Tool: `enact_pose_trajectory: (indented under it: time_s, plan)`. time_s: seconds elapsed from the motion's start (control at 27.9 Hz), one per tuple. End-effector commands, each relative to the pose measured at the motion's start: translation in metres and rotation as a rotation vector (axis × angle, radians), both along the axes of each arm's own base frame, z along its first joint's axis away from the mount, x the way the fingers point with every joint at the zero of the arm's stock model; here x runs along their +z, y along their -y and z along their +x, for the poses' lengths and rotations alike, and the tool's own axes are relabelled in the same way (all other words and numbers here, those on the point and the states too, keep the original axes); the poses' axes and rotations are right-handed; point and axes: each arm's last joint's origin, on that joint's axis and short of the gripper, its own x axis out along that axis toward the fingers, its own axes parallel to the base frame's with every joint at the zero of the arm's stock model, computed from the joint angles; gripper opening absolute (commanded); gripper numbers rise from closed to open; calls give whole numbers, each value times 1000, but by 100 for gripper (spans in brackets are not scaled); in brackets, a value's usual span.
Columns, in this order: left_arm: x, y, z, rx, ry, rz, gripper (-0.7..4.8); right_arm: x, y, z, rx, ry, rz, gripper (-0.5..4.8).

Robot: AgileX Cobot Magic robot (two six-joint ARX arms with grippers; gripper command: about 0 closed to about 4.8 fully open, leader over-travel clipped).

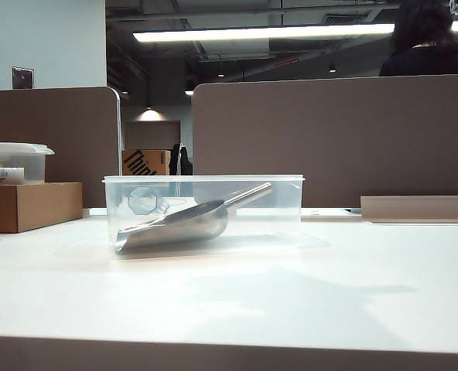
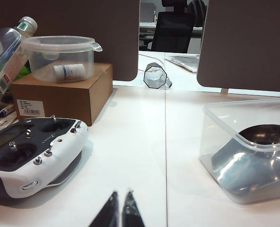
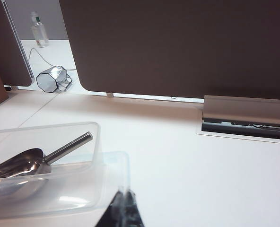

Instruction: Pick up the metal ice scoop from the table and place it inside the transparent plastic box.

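White table (image 1: 353, 286): metal ice scoop (image 1: 184, 220) inside transparent plastic box (image 1: 275, 202); left fingers (image 2: 120, 210), right fingers (image 3: 122, 210) closed, empty, apart from scoop.

The right claw (image 3: 123, 208) is seen with its fingertips pressed together, held well above the white table (image 3: 187, 156), away from the transparent plastic box (image 3: 95, 142). Inside the box the metal ice scoop (image 3: 31, 163) is lying, its rod handle slanted up toward the box's far wall. An octagonal glass object (image 3: 52, 79) is set farther back, near a brown partition panel (image 3: 178, 47).
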Motion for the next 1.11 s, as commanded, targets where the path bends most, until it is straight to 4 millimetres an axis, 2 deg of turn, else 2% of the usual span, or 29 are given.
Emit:
enact_pose_trajectory:
  time_s: [0.04, 0.25, 0.54, 0.68, 0.93, 1.11]
  plan:
    - [1, 0, 0, -2, 11, 0, 21, 3, 0, 0, -1, 21, 5, -1]
    - [1, 0, 0, -2, 11, 0, 21, 3, 0, 0, -1, 21, 4, 0]
    - [1, 0, 0, -3, 11, 0, 21, -2, 3, -7, 3, 9, -92, -1]
    - [1, 0, 0, -4, 10, 1, 21, -25, 11, -19, -18, 18, -127, -1]
    - [1, 0, 0, -4, 11, 1, 21, -91, 32, -40, -126, 10, -125, 0]
    - [1, 0, 0, -4, 11, 1, 21, -125, 41, -48, -183, 29, -116, 0]
